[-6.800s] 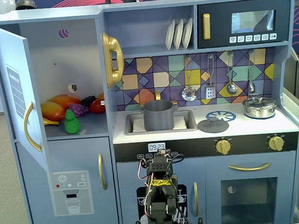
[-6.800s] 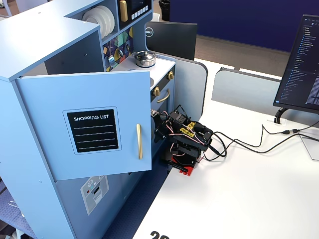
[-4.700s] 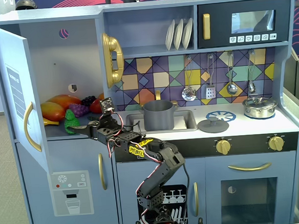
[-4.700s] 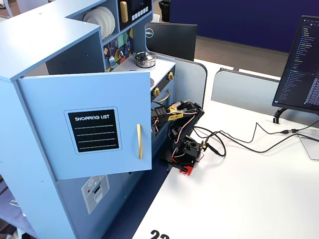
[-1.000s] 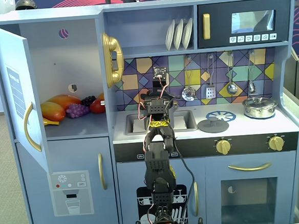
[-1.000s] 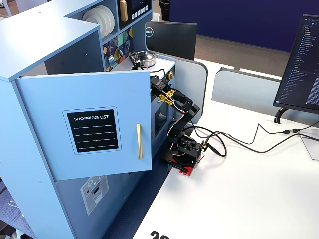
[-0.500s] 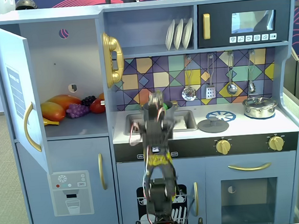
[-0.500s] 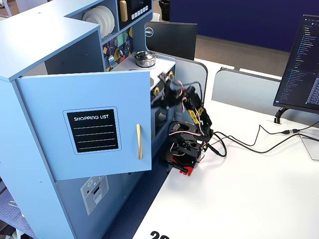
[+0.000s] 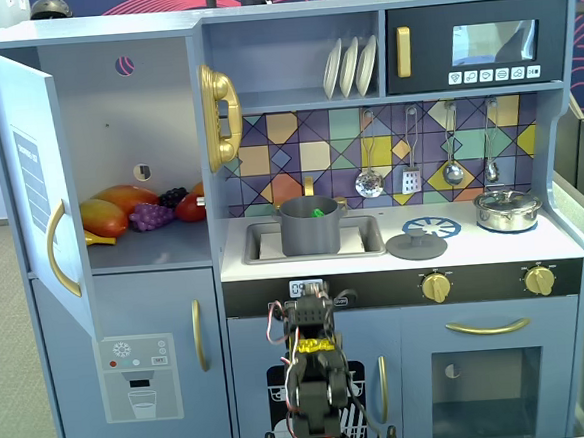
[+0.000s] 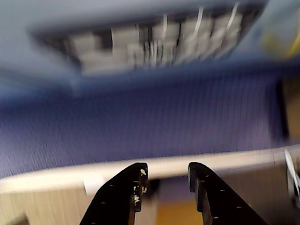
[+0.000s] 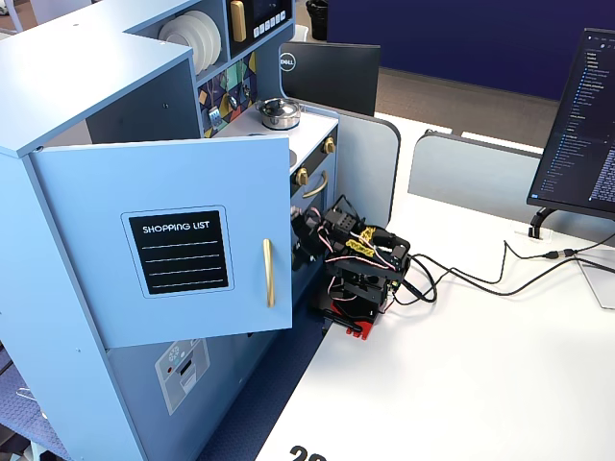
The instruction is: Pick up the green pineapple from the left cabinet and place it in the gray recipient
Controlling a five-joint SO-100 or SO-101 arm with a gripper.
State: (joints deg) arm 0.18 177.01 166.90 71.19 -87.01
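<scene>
Empty and parted, the hand [image 10: 165, 180] hangs folded low before the kitchen, while the green pineapple [image 9: 317, 213] sits inside the gray recipient [image 9: 309, 228], no longer in the left cabinet [image 9: 126, 140], so the task looks finished.

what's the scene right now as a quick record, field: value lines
setting: toy kitchen with a robot arm folded low in front of it
green pineapple: inside the gray pot, just a bit showing over the rim
gray pot: standing in the sink
left cabinet: door open, other toy fruit on its shelf
gripper: open, empty, blurred wrist view
pot lid: on the counter right of the sink
</scene>
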